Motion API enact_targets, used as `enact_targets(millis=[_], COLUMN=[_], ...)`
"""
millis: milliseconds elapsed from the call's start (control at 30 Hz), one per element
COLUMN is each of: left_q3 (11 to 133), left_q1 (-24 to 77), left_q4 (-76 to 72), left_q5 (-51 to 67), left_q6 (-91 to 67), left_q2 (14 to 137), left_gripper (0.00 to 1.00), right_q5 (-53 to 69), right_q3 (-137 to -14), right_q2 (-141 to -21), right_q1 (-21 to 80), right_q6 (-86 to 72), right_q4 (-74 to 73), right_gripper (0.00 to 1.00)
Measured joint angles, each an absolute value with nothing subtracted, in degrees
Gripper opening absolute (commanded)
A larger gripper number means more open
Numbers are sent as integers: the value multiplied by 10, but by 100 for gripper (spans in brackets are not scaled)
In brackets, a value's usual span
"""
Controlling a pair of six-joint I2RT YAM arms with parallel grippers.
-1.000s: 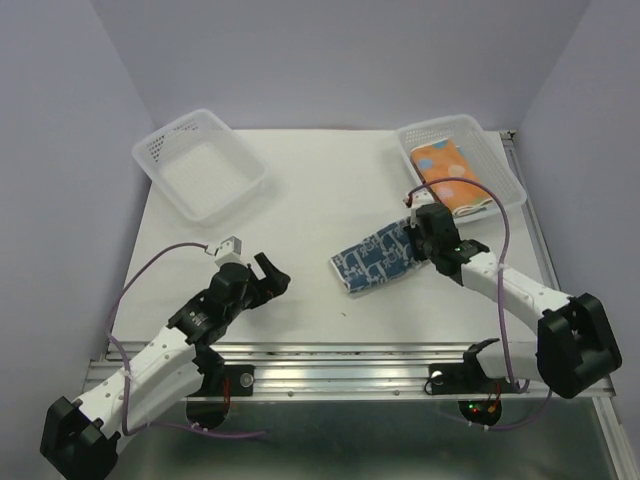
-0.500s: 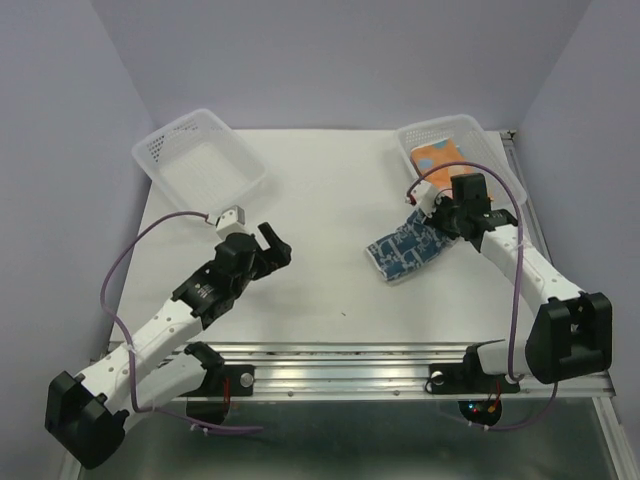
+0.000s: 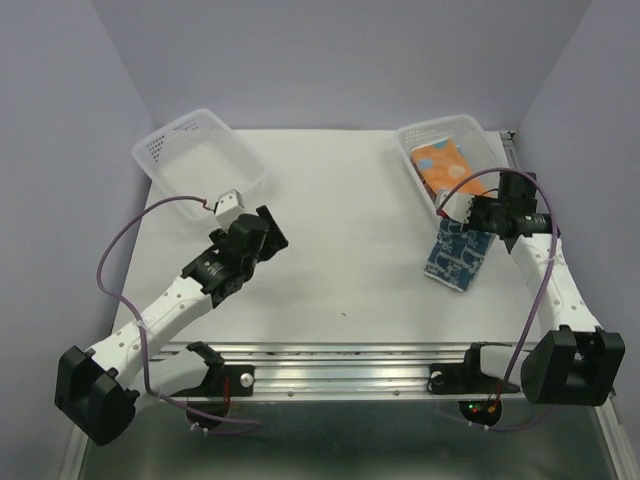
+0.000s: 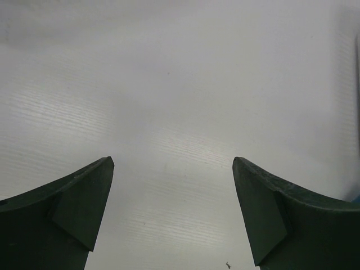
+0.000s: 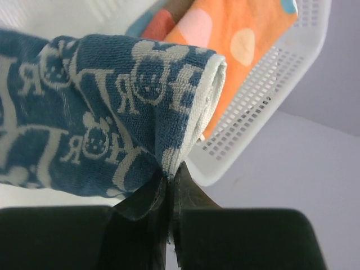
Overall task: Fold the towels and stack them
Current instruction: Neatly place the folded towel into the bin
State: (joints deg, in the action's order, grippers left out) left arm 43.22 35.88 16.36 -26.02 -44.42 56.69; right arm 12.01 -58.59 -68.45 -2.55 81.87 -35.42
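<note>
My right gripper (image 3: 478, 216) is shut on the edge of a folded dark blue towel with white pattern (image 3: 456, 255). It holds the towel up beside the near end of the right basket (image 3: 499, 166). The towel fills the left of the right wrist view (image 5: 95, 107), pinched between my fingers (image 5: 147, 198). An orange towel with pale dots (image 3: 445, 166) lies folded in that basket and also shows in the right wrist view (image 5: 236, 39). My left gripper (image 3: 272, 233) is open and empty over bare table (image 4: 180, 112), left of centre.
A second clear plastic basket (image 3: 200, 165) stands at the back left with nothing in it. The metal rail (image 3: 340, 360) runs along the near edge of the table. Cables loop from both arms.
My right gripper has carried the blue towel from the table's middle right toward the right basket and lifted it. My left arm has stretched a little further away from its base.
</note>
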Motion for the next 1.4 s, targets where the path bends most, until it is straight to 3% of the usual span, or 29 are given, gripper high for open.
enact_targets(millis=[233, 700, 1400], left_q3=[470, 488, 500], left_q1=[355, 343, 283], left_q4=[192, 201, 184], left_q5=[-295, -310, -296], left_q6=[-451, -451, -437], left_q2=[598, 637, 691], left_gripper=[99, 99, 99], right_q5=[123, 213, 292], right_q3=[-584, -584, -726], right_q2=[-733, -823, -1026], right_q1=[-60, -60, -60], right_q6=[873, 823, 779], right_q4=[-265, 10, 116], right_gripper=[1, 1, 3])
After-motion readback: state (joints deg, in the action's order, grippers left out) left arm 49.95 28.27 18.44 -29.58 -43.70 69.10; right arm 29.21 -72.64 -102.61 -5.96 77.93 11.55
